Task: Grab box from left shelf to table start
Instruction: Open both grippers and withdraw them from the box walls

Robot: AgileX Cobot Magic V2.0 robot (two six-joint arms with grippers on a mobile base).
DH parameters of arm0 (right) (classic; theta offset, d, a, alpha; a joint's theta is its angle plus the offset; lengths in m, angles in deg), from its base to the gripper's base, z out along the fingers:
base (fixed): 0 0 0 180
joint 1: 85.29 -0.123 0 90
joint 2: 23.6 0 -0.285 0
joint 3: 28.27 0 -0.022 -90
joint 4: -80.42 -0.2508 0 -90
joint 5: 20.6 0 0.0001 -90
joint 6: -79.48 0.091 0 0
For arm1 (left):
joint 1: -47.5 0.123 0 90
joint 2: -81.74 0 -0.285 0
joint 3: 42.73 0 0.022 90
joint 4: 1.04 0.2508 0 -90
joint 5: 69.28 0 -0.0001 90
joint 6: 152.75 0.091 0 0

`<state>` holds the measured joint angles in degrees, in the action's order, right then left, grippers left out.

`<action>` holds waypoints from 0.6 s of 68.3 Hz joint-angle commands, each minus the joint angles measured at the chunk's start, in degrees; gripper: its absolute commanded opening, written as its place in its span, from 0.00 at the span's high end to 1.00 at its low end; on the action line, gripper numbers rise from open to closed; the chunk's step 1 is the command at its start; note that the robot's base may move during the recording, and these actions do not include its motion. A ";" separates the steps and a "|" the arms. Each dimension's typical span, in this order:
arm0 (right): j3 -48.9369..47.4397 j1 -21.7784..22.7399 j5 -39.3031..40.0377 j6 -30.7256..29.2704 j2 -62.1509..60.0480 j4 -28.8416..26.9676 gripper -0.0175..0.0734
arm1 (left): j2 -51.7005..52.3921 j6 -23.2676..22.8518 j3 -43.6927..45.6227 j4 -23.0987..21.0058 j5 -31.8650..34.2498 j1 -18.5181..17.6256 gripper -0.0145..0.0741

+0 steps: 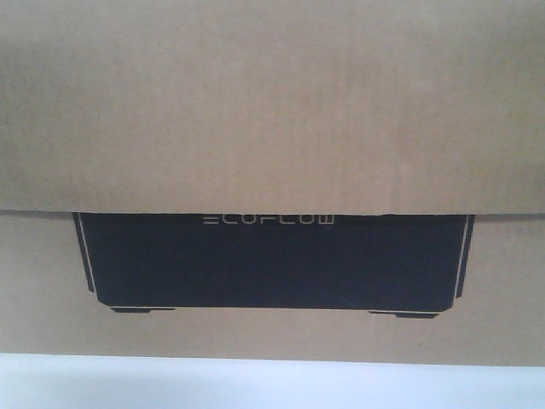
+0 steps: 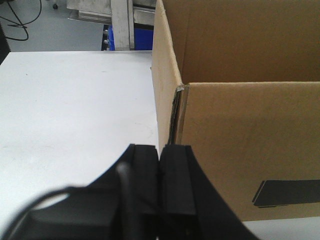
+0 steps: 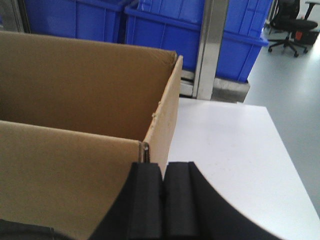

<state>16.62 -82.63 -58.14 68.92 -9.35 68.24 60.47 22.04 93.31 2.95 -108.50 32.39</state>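
The brown cardboard box (image 1: 272, 102) with the black ECOFLOW panel fills the front view and stands on the white table (image 1: 272, 388). It is open at the top. In the left wrist view the box (image 2: 250, 140) is on the right, and my left gripper (image 2: 160, 150) is shut just in front of its near left corner. I see no cardboard between the jaws. In the right wrist view my right gripper (image 3: 163, 167) is shut at the box's (image 3: 65, 165) near right corner, with the jaws pressed together. The shelf's roller lanes are out of view.
Bare table (image 2: 75, 110) lies left of the box and also to its right (image 3: 225, 145). A metal rack frame (image 2: 120, 20) stands beyond the table. Blue plastic bins (image 3: 170, 30) and a silver post (image 3: 210, 45) stand behind the box. An office chair (image 3: 292, 25) is at far right.
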 commanded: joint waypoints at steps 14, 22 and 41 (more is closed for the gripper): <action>-1.45 0.31 4.72 -0.01 0.76 0.05 0.74 | -0.58 0.30 1.34 0.29 5.37 -0.18 0.95; -1.45 0.31 4.72 -0.01 0.76 0.05 0.74 | -0.58 0.30 1.34 0.29 5.37 -0.18 0.95; -1.45 0.31 4.72 -0.01 0.76 0.05 0.74 | -0.58 0.30 1.20 0.19 5.53 -0.18 0.95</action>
<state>16.62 -82.63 -58.25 68.92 -9.45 68.24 60.47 22.04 93.06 2.95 -108.46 32.39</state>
